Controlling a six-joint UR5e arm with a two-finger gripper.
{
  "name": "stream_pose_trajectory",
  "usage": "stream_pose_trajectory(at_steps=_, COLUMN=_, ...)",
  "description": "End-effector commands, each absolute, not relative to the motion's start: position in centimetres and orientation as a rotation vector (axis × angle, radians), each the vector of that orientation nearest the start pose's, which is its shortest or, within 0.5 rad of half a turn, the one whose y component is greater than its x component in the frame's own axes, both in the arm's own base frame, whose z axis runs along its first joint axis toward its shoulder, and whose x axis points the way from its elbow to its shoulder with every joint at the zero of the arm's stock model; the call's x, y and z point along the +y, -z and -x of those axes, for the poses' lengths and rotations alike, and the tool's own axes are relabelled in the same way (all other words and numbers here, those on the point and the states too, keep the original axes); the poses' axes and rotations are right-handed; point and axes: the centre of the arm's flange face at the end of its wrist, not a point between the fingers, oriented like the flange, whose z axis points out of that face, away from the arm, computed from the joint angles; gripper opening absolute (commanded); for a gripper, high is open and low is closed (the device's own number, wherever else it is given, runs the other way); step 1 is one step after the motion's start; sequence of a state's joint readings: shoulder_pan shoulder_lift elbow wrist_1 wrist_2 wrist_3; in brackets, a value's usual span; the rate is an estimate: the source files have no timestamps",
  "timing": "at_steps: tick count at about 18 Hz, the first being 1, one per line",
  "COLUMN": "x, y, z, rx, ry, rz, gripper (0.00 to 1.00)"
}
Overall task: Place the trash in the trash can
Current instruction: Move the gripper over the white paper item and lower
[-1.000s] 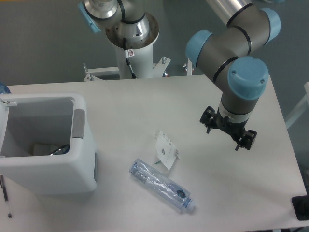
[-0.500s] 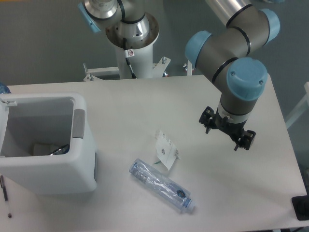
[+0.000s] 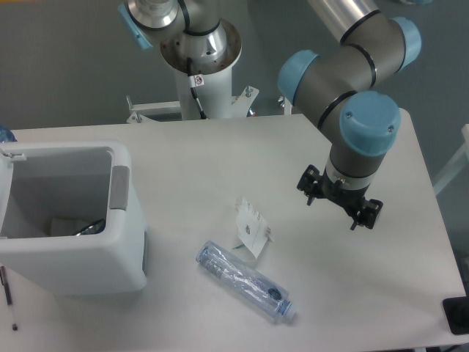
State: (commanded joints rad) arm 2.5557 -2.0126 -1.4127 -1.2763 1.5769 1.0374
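Note:
A clear plastic water bottle [image 3: 245, 281] with a bluish label lies on its side on the white table, near the front edge. A small white folded card with dark dots [image 3: 251, 226] stands just behind it. The large white trash can [image 3: 69, 220] with a grey patch at its rim stands at the left, open at the top, with some items inside. My gripper [image 3: 338, 204] hangs over the table to the right of the card, well apart from it. Its fingers point down, spread apart and empty.
The arm's base column [image 3: 201, 70] stands at the back edge of the table [image 3: 220, 161]. A black object [image 3: 457, 315] sits at the front right corner. A pen-like stick [image 3: 7, 293] lies at the front left beside the can.
My gripper has drifted slightly left toward the card. The bottle, card and can have not moved.

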Motion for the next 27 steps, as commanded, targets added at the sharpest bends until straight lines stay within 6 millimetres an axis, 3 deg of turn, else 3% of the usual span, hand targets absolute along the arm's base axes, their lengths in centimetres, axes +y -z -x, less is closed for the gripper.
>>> stream_pose_trajectory(at_steps=2, x=48.4, y=-33.3, z=46.6, rx=-0.043, ry=-0.052, rz=3.125, gripper=1.0)
stream_pose_trajectory(at_steps=7, x=50.3, y=-31.3, z=42.8, rx=-0.137, ry=-0.062, rz=3.12, gripper=1.0)
stream_pose_trajectory(at_steps=12, x=48.1, y=-28.5, z=37.3, rx=-0.104, ry=0.011, rz=3.164, gripper=1.0)
stream_pose_trajectory(at_steps=16, x=48.4, y=-26.1, z=34.1, rx=-0.046, ry=-0.057, rz=3.13, gripper=1.0)
stream_pose_trajectory(at_steps=27, x=49.5, y=-24.0, z=33.5, rx=-0.127, ry=-0.096, rz=3.156, gripper=1.0)
